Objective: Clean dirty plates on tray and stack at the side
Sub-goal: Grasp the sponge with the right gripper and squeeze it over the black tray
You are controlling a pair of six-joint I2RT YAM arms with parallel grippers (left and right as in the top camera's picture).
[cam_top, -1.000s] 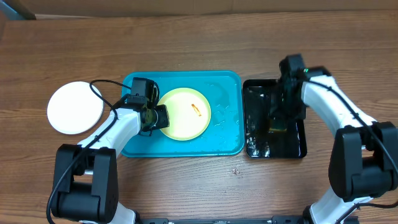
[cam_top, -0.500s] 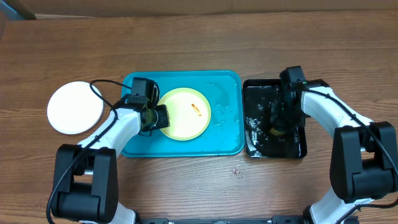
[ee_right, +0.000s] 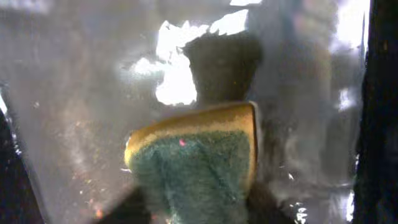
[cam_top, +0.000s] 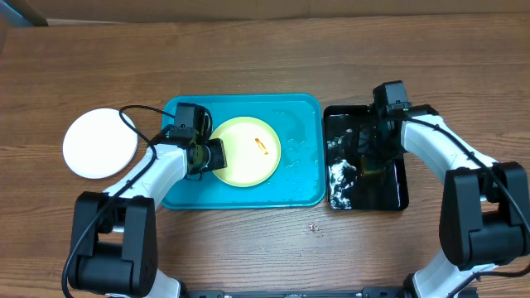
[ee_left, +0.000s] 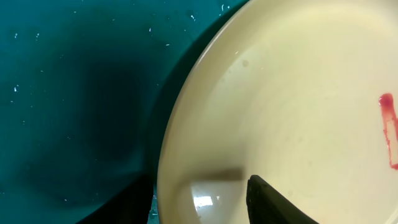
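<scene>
Sitting mid-desk (cam_top: 265, 66), the tray (cam_top: 302, 189) runs long 9-to-3, unmoved. In the black tray (cam_top: 394, 195) at 3 o'clock, glints on the water have newly spread. The right fingers (cam_top: 370, 165), clamping the sponge (ee_right: 199, 155), have shifted: wetting it, no wipe yet. The yellow-green plate (cam_top: 244, 165) lies flat in the tray, left fingers (cam_top: 215, 155) open astride its 9 o'clock rim. A white plate (cam_top: 99, 142) sits aside at 9. The smear (cam_top: 261, 146) remains.

— You want to know what sort of place this is?
— You're at a lab test bench: bare wood-grain table (cam_top: 248, 58), left arm (cam_top: 112, 236) at 7 o'clock, right arm (cam_top: 480, 219) at 5, turquoise tray (cam_top: 302, 178) at centre, wet black tray (cam_top: 396, 194) at 3 o'clock.
</scene>
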